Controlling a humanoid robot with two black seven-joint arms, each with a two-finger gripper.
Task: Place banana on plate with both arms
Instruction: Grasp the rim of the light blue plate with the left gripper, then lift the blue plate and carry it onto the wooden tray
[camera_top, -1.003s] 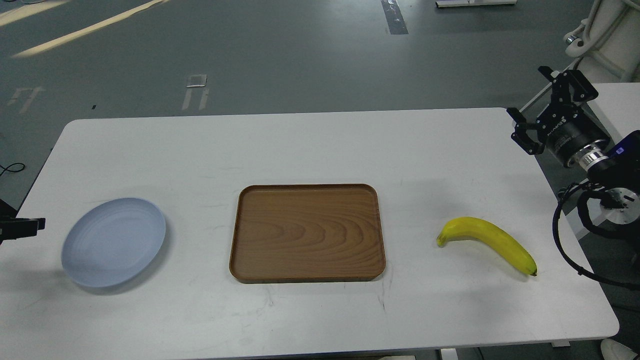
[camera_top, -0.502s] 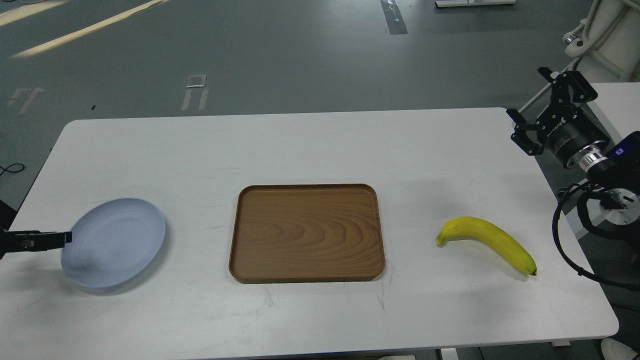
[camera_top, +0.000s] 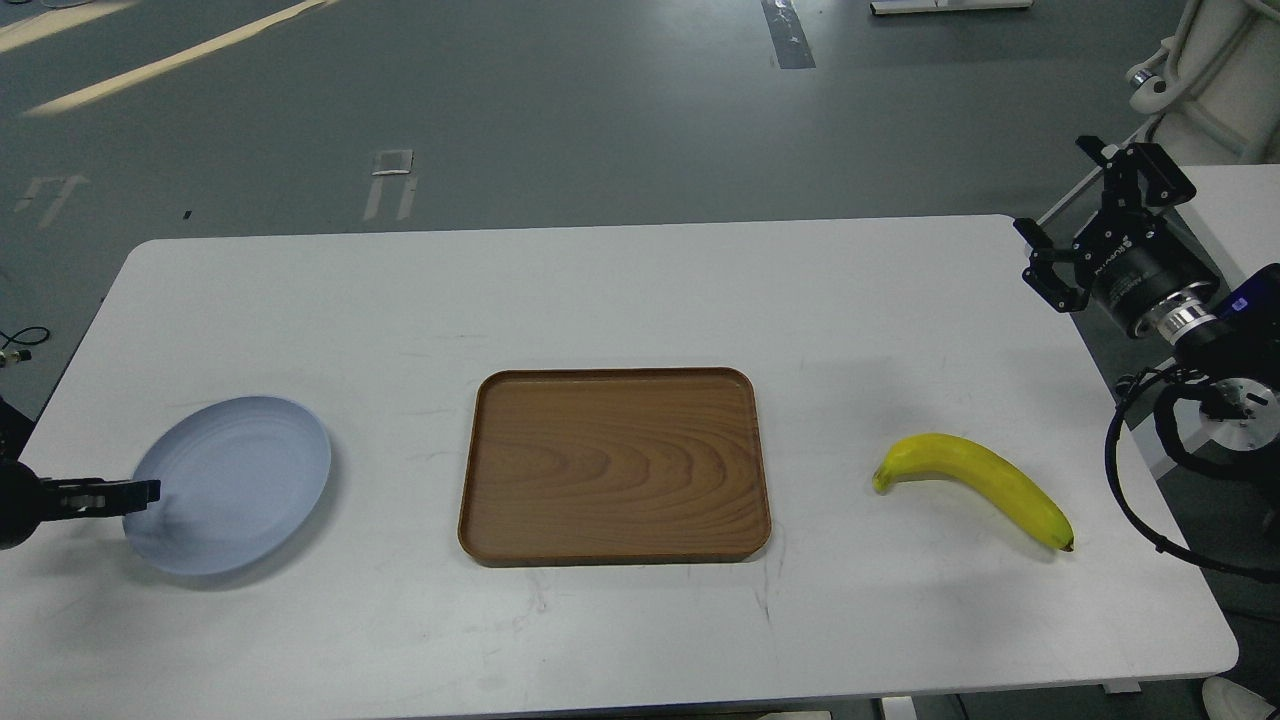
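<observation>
spanning the view, a white table (camera_top: 620, 300) stands on a grey floor (camera_top: 560, 110) with pale painted strips. a wooden tray (camera_top: 614, 466) sits mid-table. the plate (camera_top: 240, 470) lies at the left, the banana (camera_top: 975, 484) at the right, well apart. the left gripper (camera_top: 140, 492) reaches the plate's left rim; it appears as one thin dark bar, so its finger state cannot be told. the right gripper (camera_top: 1085, 215) hovers beyond the table's right edge, fingers apart, its arm cut off.
</observation>
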